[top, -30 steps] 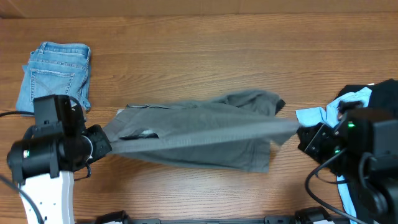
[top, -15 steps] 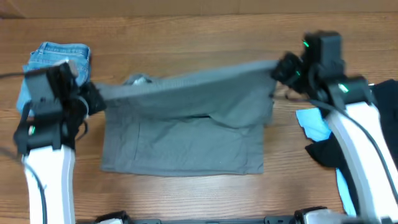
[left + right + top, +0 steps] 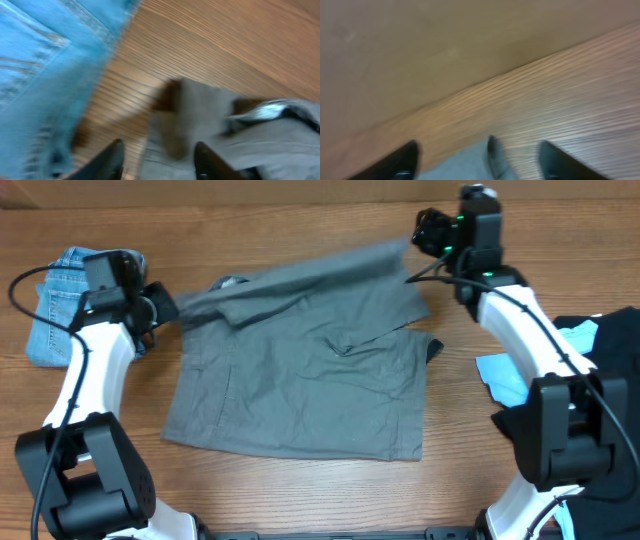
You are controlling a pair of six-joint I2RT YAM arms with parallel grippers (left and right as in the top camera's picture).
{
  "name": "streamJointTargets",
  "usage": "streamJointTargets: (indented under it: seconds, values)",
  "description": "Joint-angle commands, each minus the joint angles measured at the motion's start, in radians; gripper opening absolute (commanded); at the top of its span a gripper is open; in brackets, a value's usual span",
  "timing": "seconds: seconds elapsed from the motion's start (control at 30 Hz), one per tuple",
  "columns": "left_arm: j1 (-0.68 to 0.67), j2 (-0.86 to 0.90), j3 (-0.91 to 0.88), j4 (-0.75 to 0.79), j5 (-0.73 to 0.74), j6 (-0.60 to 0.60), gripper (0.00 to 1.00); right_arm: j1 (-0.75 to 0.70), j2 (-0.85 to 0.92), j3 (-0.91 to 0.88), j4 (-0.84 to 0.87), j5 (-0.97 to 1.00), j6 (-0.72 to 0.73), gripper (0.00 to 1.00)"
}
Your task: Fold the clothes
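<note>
The grey shorts [image 3: 300, 390] lie spread on the wooden table [image 3: 300, 490], their far edge still in the air in a loose band towards the back. My left gripper [image 3: 170, 308] hovers at the far left corner of the shorts, open. In the left wrist view grey cloth [image 3: 200, 115] lies between and below its spread fingers [image 3: 112, 160]. My right gripper [image 3: 416, 232] is at the far right corner, open. The cloth corner [image 3: 470, 165] in the right wrist view sits loose between its fingers [image 3: 402, 162]. Both wrist views are blurred.
Folded light-blue denim [image 3: 85, 295] lies at the far left, just behind my left arm, and fills the left of the left wrist view [image 3: 45, 75]. A black garment [image 3: 610, 345] and a sky-blue one [image 3: 505, 375] are heaped at the right edge. A brown wall [image 3: 445, 40] rises behind the table.
Both grippers carried the shorts' edge away from the front of the table to the back, then opened and let go. The shorts' far edge is now falling to the table.
</note>
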State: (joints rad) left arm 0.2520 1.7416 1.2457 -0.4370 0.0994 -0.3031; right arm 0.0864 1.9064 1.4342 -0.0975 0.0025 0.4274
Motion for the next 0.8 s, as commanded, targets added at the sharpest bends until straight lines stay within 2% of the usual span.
streamJointTargets:
  seconds: [0.0, 0.03, 0.2, 0.3, 0.37, 0.47, 0.53, 0.63, 0.77]
  values:
    - [0.031, -0.037, 0.016, -0.009, -0.039, -0.002, 0.64, -0.038, -0.018, 0.022, -0.047, -0.001, -0.017, 0.88]
    - [0.035, -0.043, 0.016, -0.018, -0.035, 0.005, 0.7, -0.051, -0.021, 0.023, -0.089, -0.018, -0.017, 0.89]
    - [0.047, -0.117, 0.016, -0.107, 0.008, 0.05, 0.73, -0.122, -0.032, 0.027, -0.372, -0.167, -0.039, 0.89]
    - [0.043, -0.161, 0.016, -0.198, 0.104, 0.095, 0.71, -0.148, -0.032, 0.027, -0.559, -0.278, -0.108, 0.79]
    - [0.039, -0.167, 0.016, -0.27, 0.146, 0.115, 0.71, -0.15, -0.032, 0.027, -0.678, -0.282, -0.108, 0.76]
    - [0.029, -0.162, 0.016, -0.388, 0.163, 0.121, 0.6, -0.149, -0.032, 0.027, -0.829, -0.282, -0.109, 0.68]
    - [0.021, -0.158, 0.014, -0.457, 0.164, 0.121, 0.54, -0.149, -0.032, 0.023, -0.912, -0.281, -0.106, 0.67]
    - [0.004, -0.158, 0.008, -0.534, 0.163, 0.127, 0.58, -0.138, -0.032, -0.024, -0.975, -0.283, -0.106, 0.7]
    - [-0.017, -0.157, -0.021, -0.574, 0.156, 0.15, 0.62, -0.098, -0.032, -0.122, -0.921, -0.348, -0.138, 0.75]
